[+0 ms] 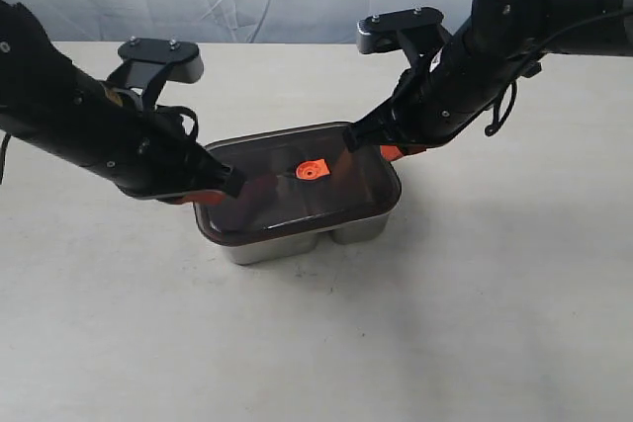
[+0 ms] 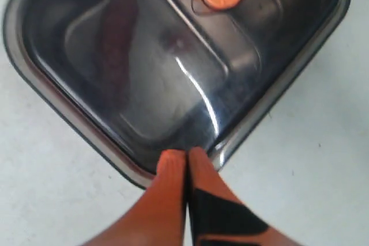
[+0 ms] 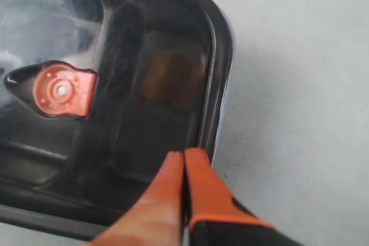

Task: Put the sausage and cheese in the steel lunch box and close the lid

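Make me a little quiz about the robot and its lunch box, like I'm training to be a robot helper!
1. True or false: the lid sits on top of the steel lunch box.
2. Pick one: what colour is the tab in the middle of the lid? A green, B orange, C blue.
3. Fill the gap: the left pincer and the right pincer both point at the lid's edge, and each one's fingers are ____ (open or shut).

Key: 1 true. 2 B. 3 shut.
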You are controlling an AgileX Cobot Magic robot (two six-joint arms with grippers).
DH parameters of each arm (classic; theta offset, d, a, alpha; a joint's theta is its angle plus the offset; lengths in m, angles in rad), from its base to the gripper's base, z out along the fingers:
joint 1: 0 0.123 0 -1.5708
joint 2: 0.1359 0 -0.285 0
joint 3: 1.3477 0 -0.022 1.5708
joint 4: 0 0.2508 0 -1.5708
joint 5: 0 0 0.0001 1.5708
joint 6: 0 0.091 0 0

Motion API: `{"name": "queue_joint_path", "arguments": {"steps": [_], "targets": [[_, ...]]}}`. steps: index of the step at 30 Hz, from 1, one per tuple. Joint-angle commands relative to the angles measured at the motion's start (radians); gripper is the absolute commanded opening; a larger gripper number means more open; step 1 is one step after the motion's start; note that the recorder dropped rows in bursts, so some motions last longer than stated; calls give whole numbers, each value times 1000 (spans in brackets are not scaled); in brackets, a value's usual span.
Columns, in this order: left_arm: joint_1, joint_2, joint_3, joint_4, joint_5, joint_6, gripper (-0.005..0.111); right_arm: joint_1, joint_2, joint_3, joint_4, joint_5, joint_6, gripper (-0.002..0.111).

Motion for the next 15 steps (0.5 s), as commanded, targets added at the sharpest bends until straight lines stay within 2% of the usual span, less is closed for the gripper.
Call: {"name": "queue_joint_path", "arguments": {"steps": [1, 8, 15], "targets": [[24, 51, -26, 45, -40, -24, 0, -3, 31, -4, 16, -7, -18, 0], [54, 142, -34, 45, -57, -24, 0, -3, 48, -4, 29, -28, -18, 0], [54, 89, -34, 64, -64, -26, 0, -3, 48, -4, 25, -23, -23, 0]]}}
